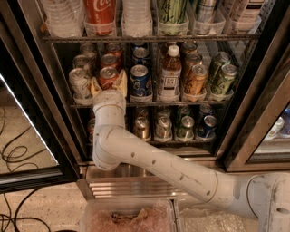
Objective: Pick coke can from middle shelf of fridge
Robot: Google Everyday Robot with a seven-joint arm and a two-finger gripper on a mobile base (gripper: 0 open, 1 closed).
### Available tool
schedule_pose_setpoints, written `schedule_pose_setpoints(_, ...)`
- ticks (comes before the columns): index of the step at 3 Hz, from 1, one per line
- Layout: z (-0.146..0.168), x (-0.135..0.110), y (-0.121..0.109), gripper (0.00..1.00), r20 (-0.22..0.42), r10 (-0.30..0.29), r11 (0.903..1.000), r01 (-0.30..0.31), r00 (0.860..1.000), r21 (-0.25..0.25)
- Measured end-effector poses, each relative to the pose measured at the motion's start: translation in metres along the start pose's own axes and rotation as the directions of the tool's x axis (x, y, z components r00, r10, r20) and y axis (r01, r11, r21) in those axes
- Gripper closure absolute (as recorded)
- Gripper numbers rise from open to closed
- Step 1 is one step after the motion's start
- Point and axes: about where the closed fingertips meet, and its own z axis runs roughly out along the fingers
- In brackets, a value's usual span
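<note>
The coke can, red with a silver top, stands at the front of the second lane from the left on the middle shelf of the fridge. More red cans stand behind it. My gripper is at the shelf front, on the end of the white arm that reaches up from the lower right. Its beige fingers stand open on either side of the coke can, which rests on the shelf.
A silver can stands left of the coke can and a blue Pepsi can right of it, then a white-capped brown bottle. A big Coca-Cola can is on the rack above. The open glass door is at the left. Plastic bins lie below.
</note>
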Motion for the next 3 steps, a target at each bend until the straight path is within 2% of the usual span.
schedule_pose_setpoints(1, 0.0148, 0.006, -0.004, 0.25, -0.018, -0.03, 0.9994, 0.03, 0.999, 0.017)
schedule_pose_setpoints(2, 0.0166, 0.0068, -0.0051, 0.41, -0.021, -0.032, 0.9993, 0.032, 0.999, 0.02)
schedule_pose_setpoints(3, 0.0166, 0.0068, -0.0052, 0.66, -0.021, -0.031, 0.9993, 0.032, 0.999, 0.02)
